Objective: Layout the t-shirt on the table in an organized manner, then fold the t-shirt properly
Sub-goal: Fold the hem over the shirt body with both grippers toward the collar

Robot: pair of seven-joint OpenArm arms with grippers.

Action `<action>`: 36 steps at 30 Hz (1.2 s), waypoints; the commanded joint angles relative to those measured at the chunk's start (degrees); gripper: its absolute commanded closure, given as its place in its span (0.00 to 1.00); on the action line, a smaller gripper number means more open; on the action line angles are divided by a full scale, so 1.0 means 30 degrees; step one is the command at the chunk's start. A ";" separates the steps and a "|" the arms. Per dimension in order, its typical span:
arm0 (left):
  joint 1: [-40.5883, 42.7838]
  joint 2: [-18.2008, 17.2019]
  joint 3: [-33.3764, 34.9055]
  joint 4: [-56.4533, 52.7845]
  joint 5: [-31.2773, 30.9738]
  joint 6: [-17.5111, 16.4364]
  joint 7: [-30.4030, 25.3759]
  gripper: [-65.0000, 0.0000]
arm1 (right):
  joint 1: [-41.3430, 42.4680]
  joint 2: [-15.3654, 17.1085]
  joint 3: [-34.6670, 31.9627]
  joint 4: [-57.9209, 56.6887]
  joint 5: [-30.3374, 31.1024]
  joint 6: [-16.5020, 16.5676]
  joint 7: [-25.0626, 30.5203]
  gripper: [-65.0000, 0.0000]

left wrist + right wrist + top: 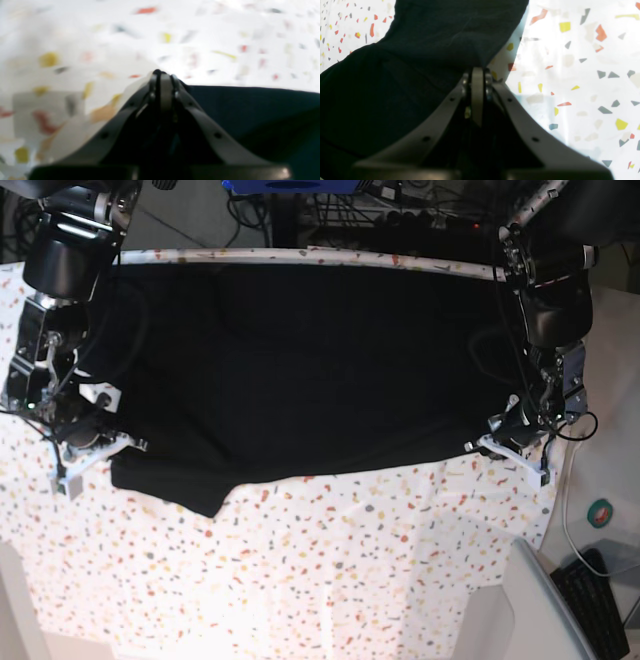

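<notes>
We've got the t-shirt (300, 370) spread across the tabletop (350, 560), left end effector (507, 445) and right end effector (85, 448) both clenched on its near edge. It's soft, floppy cloth, so pinching the corners looks smartest.

bare table (330, 560) below t-shirt (300, 370)

No text, label, brand, number or sign can be read in any view. The shirt (300, 370) shows only plain black cloth, and the bench (350, 560) carries only coloured flecks, no writing. A small round green thing (600, 513) sits beside the bench, too small to tell whether it bears any mark.
</notes>
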State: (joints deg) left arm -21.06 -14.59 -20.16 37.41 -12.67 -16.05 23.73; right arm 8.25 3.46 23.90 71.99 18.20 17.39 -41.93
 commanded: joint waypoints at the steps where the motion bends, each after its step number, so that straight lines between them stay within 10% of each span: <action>1: -0.0760 -0.0309 0.0054 0.0205 0.0017 0.0062 -0.0040 1.00 | 0.0693 0.0179 -0.0011 0.0254 0.0220 0.0138 0.0542 1.00; 7: -0.2196 -0.0338 0.0113 0.0732 0.0017 0.0062 0.0047 1.00 | 0.2422 0.1732 -0.1828 -0.2852 0.0220 0.0168 0.2798 1.00; 23: -0.1698 -0.0426 -0.0063 0.2871 0.0017 0.0062 0.1308 1.00 | 0.5352 0.5424 -1.0941 -1.1409 0.0250 0.0168 1.5926 1.00; 36: -0.0438 -0.0368 -0.0356 0.5978 -0.0042 0.0062 0.3886 1.00 | 0.5909 0.5805 -1.3403 -1.2581 0.0220 0.0168 1.8183 1.00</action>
State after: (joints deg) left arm -20.95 -14.74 -20.97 54.17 -12.23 -15.49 37.01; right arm 24.40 19.88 -16.53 33.34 18.24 17.82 10.94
